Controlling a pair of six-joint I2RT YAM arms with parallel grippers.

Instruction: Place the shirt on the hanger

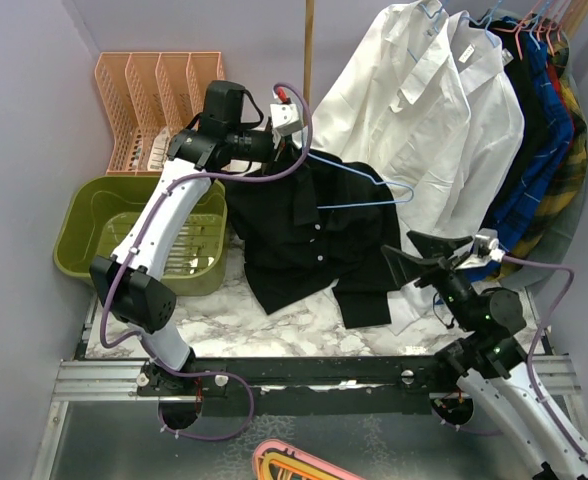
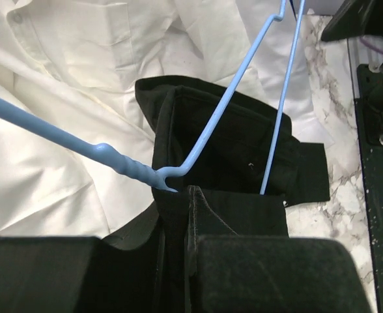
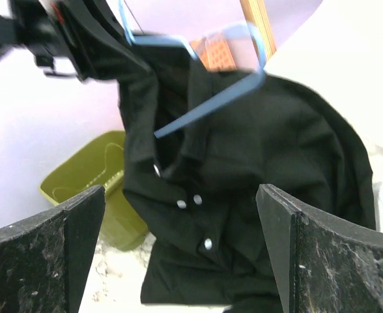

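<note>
The black shirt (image 1: 304, 235) hangs from my raised left gripper (image 1: 290, 150), its lower part draped on the marble table. In the left wrist view my left gripper (image 2: 191, 238) is shut on a fold of black fabric at the shirt (image 2: 243, 150) collar. The light-blue hanger (image 1: 366, 190) sits partly inside the shirt. Its twisted neck (image 2: 127, 163) lies just above my fingers, with one wire running into the neck opening. My right gripper (image 1: 421, 262) is open and empty, to the right of the shirt. In the right wrist view the shirt (image 3: 243, 176) and hanger (image 3: 211, 104) lie beyond its open fingers (image 3: 338, 254).
A green basin (image 1: 94, 225) stands at the left, also in the right wrist view (image 3: 90, 186), with an orange file rack (image 1: 149, 100) behind it. White shirts (image 1: 424, 120) and dark plaid garments (image 1: 544, 150) hang at the back right. A wooden pole (image 1: 308, 50) stands behind.
</note>
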